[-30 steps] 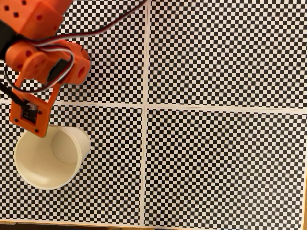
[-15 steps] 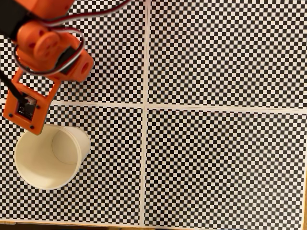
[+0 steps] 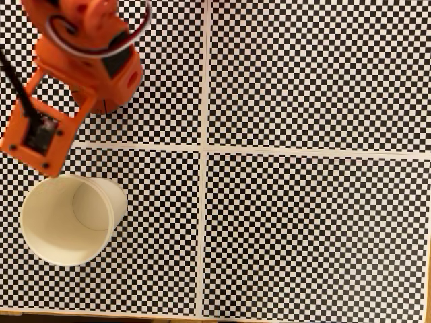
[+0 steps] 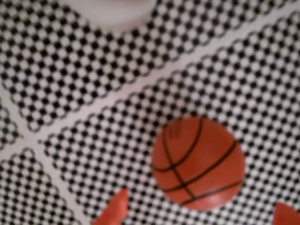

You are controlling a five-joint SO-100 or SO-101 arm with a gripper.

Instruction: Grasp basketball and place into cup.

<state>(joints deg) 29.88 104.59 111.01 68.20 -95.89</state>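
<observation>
ball: the orange ball [image 4: 198, 162] with thin black lines is lying on the checkered bench [image 3: 310, 229] in the wrist view; only part of it is showing in the fixed view, where the arm is covering the rest
claw: the claw [image 4: 199, 213] is spread wide; its two orange tips are poking up from the bottom edge of the wrist view, one on each side of the ball, and they are not touching it
left tip: it is sitting just beside the lower left of the ball
right tip: only a small corner is showing at the bottom right, a little apart from the ball
cup: the white paper cup [image 3: 71, 220] is standing upright at the lower left of the fixed view with its mouth open to the top; nothing is showing inside it
cup in the wrist view: a blurry white edge [image 4: 112, 10] is peeking in at the top, well apart from the ball
arm: the orange arm [image 3: 84, 57] is hanging over the upper left of the bench in the fixed view, just above the cup
bench: black and white squares are covering it, and white stripes are crossing it
</observation>
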